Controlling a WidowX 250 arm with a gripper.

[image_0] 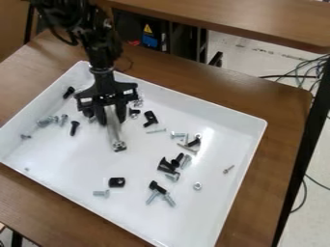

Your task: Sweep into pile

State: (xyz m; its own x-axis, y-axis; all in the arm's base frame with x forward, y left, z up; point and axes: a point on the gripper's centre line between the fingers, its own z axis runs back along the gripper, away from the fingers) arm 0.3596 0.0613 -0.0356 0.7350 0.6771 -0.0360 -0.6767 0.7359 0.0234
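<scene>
My gripper [113, 116] points down over the upper left part of the white tray [77, 190], shut on a long grey bar [113, 128]. The bar's lower end is near the tray floor, by a small metal piece [119, 146]. Scattered bolts and fittings lie on the tray: a black bolt [74, 128] and silver bolts [46, 121] left of the gripper, a black fitting [150, 118] to its right. Further right is a loose group with a black piece [166, 165]. Nearer the front are a black block [116, 182] and a black fitting with two silver bolts [158, 187].
The tray's raised walls surround the parts, and it stands on a brown wooden table [283, 116]. A small screw [228, 169] and a nut [197, 185] lie toward the right side. Behind is another table [232, 19], with cables on the floor at right.
</scene>
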